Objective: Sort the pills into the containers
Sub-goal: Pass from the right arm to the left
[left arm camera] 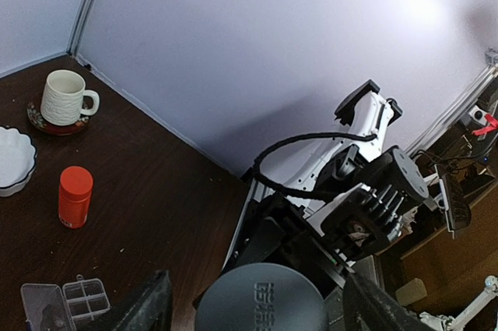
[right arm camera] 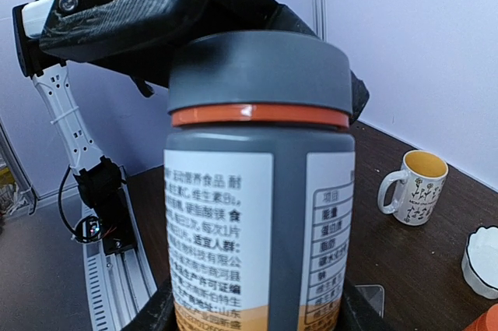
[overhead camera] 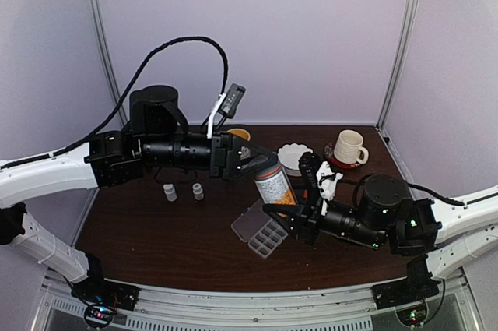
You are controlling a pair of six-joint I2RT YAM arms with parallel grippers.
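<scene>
The right pincer (right arm camera: 253, 319) is clamped on the lower body of a grey cylindrical plastic bottle (right arm camera: 257, 206) with a white printed label and an orange ring under its lid, holding it up off the dark brown wooden desk (overhead camera: 171, 237). The bottle's long axis leans with its top toward the left arm, so its round grey cap (left arm camera: 259, 298) faces the left wrist camera almost squarely.

The left pincer (overhead camera: 261, 163) stands apart, one finger on either side of that cap. The left wrist view shows a thin gap on each side, so I judge the cap is not gripped yet. It lies straight ahead, centred in the opening, and the bottle's axis runs at a steep angle across the pincer's reach. That angle is what a twist-off turns on.

No pills are visible, so they are presumably inside the bottle. The flat clear plastic pill box (overhead camera: 261, 234), lid open and compartments empty as far as I can tell, lies on the desk just beside the right pincer and below the bottle.
</scene>
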